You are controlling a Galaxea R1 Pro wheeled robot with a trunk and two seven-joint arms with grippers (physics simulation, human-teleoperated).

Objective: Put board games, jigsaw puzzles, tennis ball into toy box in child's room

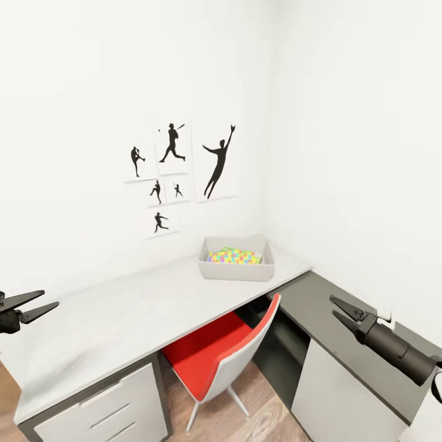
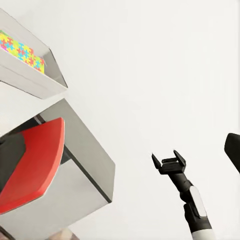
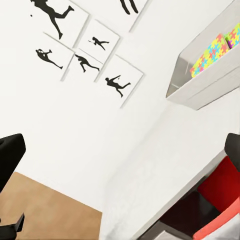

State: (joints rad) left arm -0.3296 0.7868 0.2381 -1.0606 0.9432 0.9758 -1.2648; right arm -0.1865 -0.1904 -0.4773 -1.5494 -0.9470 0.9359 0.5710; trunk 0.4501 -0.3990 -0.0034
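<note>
Both my grippers are spread and empty: the left gripper (image 1: pixel 27 307) sits at eight o'clock, the right gripper (image 1: pixel 344 310) at four. Between them the red chair (image 1: pixel 215 356) is tucked under the table (image 1: pixel 123 319). Beyond, at twelve o'clock, the toy box (image 1: pixel 236 270) holds a jigsaw puzzle (image 1: pixel 233 256); the right arm looks nearer. Silhouette prints (image 1: pixel 178 178) hang behind.

White walls (image 1: pixel 344 123) meet at corner. Black baseball silhouette prints (image 1: pixel 178 172) on left wall. Red-seated chair (image 1: pixel 221 359) tucked under bench, white drawers (image 1: pixel 104 405) beside. Wood-plank floor (image 1: pixel 258 417).
</note>
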